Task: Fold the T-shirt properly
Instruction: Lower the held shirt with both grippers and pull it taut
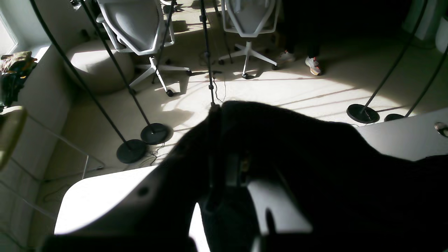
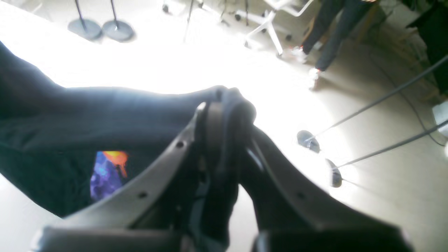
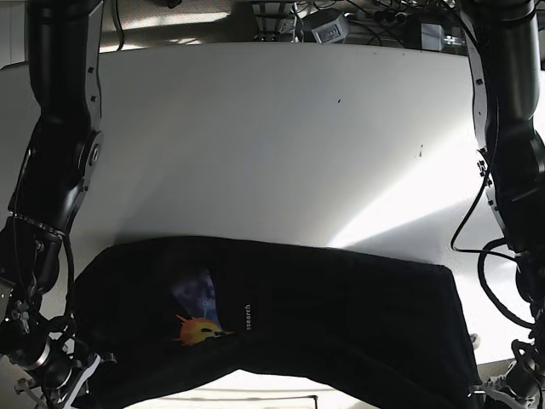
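Base view: black T-shirt (image 3: 341, 315), limp and light, sags across the counter (image 3: 272, 136); left gripper (image 1: 224, 168) and right gripper (image 2: 224, 140) each pinch an end.

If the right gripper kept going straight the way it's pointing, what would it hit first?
Probably nothing new: the right gripper is already shut on the black T-shirt. Beyond the bunched fabric lies the sunlit floor, well below; depth is unclear.

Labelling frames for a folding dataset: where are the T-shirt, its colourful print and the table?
T-shirt (image 3: 341, 315), base view, black body fabric.
Colourful print (image 2: 106, 171), right wrist view, purple part.
Table (image 3: 255, 145), base view, bare white top.
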Robot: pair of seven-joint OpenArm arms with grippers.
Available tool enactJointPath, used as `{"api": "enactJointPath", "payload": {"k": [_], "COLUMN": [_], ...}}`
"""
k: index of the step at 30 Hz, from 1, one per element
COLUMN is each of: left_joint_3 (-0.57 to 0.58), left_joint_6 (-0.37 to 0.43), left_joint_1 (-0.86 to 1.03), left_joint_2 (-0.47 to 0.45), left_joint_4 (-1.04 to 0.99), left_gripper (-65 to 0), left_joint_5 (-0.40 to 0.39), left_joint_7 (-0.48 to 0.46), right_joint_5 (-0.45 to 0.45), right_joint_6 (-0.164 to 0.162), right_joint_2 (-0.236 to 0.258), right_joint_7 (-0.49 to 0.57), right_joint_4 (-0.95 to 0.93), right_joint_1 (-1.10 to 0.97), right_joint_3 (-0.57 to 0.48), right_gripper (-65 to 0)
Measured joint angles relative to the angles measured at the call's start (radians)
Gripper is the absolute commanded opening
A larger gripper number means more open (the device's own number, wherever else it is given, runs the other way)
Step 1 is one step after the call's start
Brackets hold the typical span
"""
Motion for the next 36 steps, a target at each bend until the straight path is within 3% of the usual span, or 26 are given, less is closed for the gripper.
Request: {"api": "enactJointPath", "payload": {"k": [5,11,17,22,25,31,36], "left_joint_3": [0.035,0.029,-0.143,-0.248,-0.356,-0.496,-0.522], "left_joint_6": [-0.009,-0.011,-0.01,-0.01,-0.029,-0.091,-0.098], "left_joint_1": [-0.171,-0.124,0.336,0.663,0.879,1.09,1.23], "left_joint_2": [-0.037,-0.08,-0.093,-0.085,-0.028,0.016,0.019], "left_joint_4": [-0.02,0.066,0.326,0.484,0.539,0.546,0.554], "left_gripper": [-65.0,-65.0,-65.0,-65.0,-65.0,-65.0,-65.0], "left_joint_5": [-0.011,-0.017,-0.006,-0.025,-0.014,-0.013,-0.012], "left_joint_7": [-0.029,0.021,0.039,0.011,0.026,0.013,0.016], "right_joint_5": [0.012,0.018,0.015,0.016,0.022,0.016,0.016], "right_joint_6": [0.003,0.001,0.002,0.004,0.004,0.005,0.005], "right_joint_2": [0.0,0.006,-0.009,-0.061,-0.105,-0.171,-0.2], "right_joint_7": [0.01,-0.05,-0.095,-0.1,-0.092,-0.086,-0.086], "right_joint_4": [-0.02,0.098,0.36,0.496,0.566,0.623,0.645], "right_joint_1": [0.178,0.134,-0.298,-0.62,-0.813,-1.074,-1.206], "right_joint_3": [-0.06,-0.05,0.066,0.194,0.264,0.337,0.35], "right_gripper": [-62.9,-62.9,-62.9,-62.9,-62.9,-62.9,-62.9]}}
